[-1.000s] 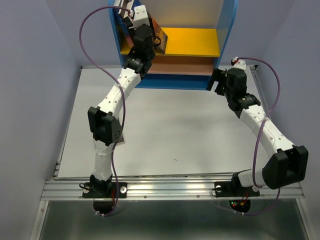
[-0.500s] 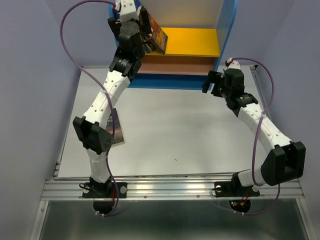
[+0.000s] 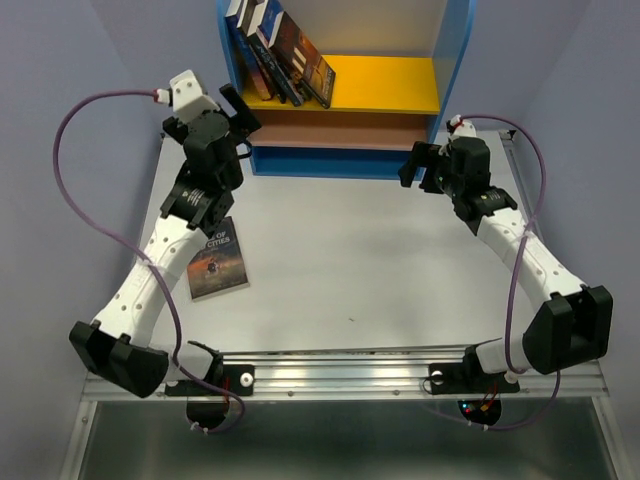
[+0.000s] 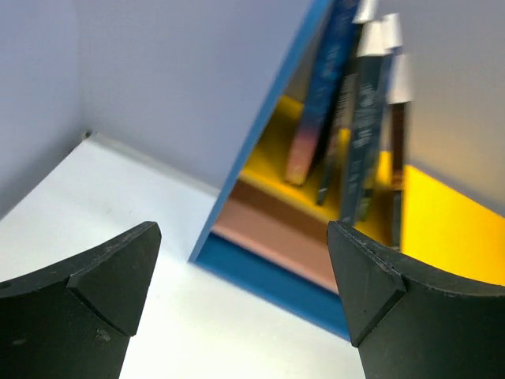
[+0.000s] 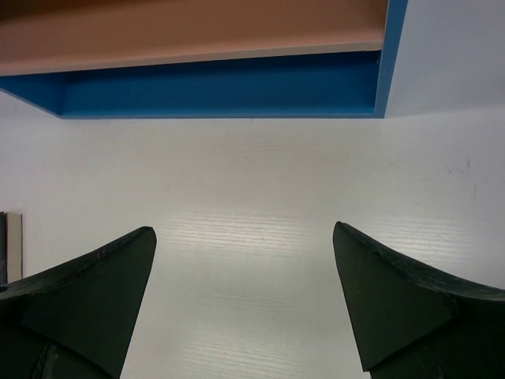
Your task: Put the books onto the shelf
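Books (image 3: 285, 52) leaning on shelf (image 3: 400, 85), one book (image 3: 216, 263) flat on table (image 3: 380, 260) — left gripper (image 4: 243, 241) and right gripper (image 5: 244, 235) spread wide, empty

One shelf (image 3: 458, 60), about five leaning books (image 3: 290, 50), one book (image 3: 216, 262) on the table (image 3: 380, 260).

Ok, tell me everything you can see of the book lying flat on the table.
The book is a thin paperback lying flat, cover up, on the white table, left of centre. Its cover runs from dark blue at the top, with pale title lettering, to an orange glow below. The left arm crosses above its upper-left corner; nothing grips it.
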You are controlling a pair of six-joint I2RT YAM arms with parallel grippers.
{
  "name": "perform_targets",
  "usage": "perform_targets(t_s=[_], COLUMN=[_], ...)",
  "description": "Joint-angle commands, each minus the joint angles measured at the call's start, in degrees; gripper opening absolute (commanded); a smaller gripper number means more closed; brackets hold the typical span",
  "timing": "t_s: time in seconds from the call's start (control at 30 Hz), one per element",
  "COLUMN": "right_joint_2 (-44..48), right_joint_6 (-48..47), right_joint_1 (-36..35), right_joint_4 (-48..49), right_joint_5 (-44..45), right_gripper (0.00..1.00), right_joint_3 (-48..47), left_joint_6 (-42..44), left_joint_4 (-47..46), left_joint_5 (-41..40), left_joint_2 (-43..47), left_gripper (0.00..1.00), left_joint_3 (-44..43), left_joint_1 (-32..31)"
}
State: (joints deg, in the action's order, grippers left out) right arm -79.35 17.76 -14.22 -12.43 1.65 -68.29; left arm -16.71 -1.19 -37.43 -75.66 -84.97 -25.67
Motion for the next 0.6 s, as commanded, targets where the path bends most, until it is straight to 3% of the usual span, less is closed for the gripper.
perform_targets(t_s=[0.0, 0.13, 0.2, 0.37, 0.57], right_joint_2=[2.0, 1.0, 0.5, -1.6, -3.2], right_joint_6=[-0.6, -0.2, 0.0, 0.4, 0.5], right_joint_1=[0.2, 0.2, 0.2, 0.2, 0.2], right_joint_4=[3.5, 3.8, 3.8, 3.8, 3.9], right_joint_5=[-1.2, -3.1, -3.2, -4.3, -5.1], right_gripper=[1.0, 1.0, 1.0, 1.0, 1.0], right_joint_3=[0.8, 0.6, 0.6, 0.4, 0.4], left_joint_6=[-14.0, -26.3, -30.7, -34.9, -35.6], left_joint_4=[8.5, 21.7, 22.9, 15.0, 9.4], left_joint_5=[-2.2, -0.5, 1.7, 6.9, 6.3], left_joint_2=[2.5, -1.0, -2.4, -4.7, -13.4], left_gripper=[0.99, 0.99, 0.99, 0.99, 0.99], left_joint_3=[8.0, 13.8, 16.7, 29.0, 31.5], left_joint_1=[4.8, 15.9, 19.4, 30.4, 32.0])
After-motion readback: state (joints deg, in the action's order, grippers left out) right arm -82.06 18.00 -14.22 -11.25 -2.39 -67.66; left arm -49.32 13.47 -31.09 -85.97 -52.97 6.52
